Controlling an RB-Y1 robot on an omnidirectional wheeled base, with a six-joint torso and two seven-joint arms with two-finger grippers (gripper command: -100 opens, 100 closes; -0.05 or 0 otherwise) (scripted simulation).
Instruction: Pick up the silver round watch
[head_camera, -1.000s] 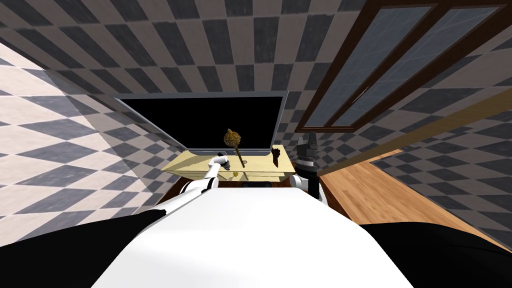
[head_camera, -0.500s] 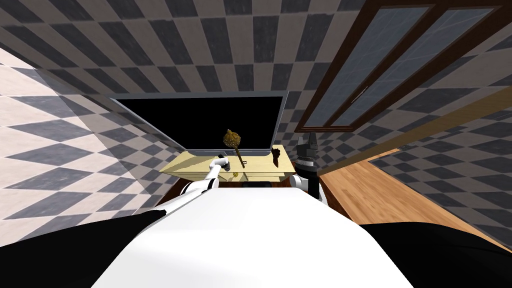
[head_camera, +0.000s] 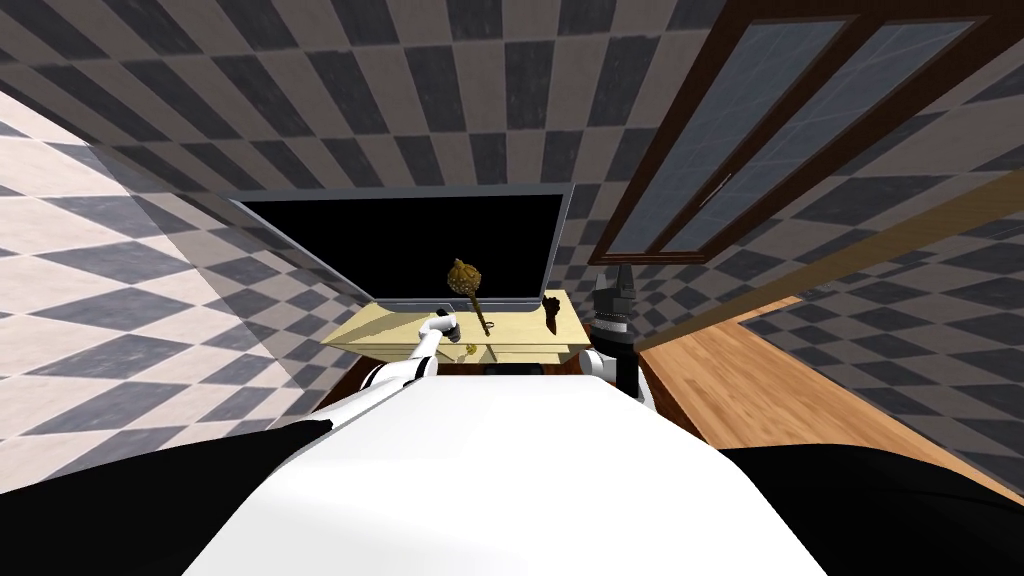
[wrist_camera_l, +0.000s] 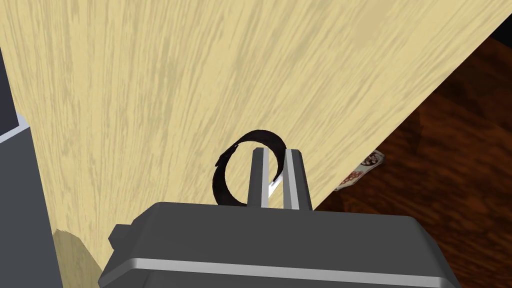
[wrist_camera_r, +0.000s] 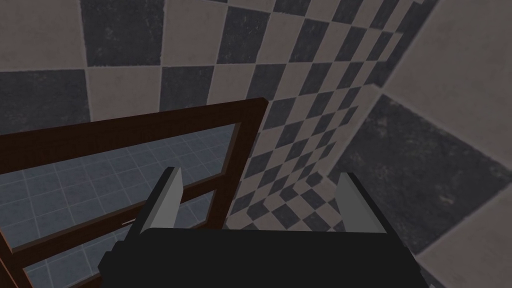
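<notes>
The watch (wrist_camera_l: 226, 172) lies on a pale wooden table (wrist_camera_l: 150, 90) near its edge; its dark strap forms a loop and a small silver-white piece shows between my fingers. My left gripper (wrist_camera_l: 276, 167) is shut on the strap's side, one finger inside the loop and one outside. In the head view the left gripper (head_camera: 447, 322) reaches over the table (head_camera: 370, 325). My right gripper (wrist_camera_r: 257, 175) stands open, and in the head view the right gripper (head_camera: 615, 285) is raised beside the table's right end.
On the table lie a long golden object with a knobbed head (head_camera: 466, 285), a small golden item (head_camera: 470, 349) and a dark object (head_camera: 551, 310). A large black panel (head_camera: 400, 245) stands behind. A patterned packet (wrist_camera_l: 361, 170) lies on the dark floor by the table's edge.
My left gripper's fingers have drawn together on the watch's strap. The arm has stayed at the same spot over the table, and the right arm has not moved.
</notes>
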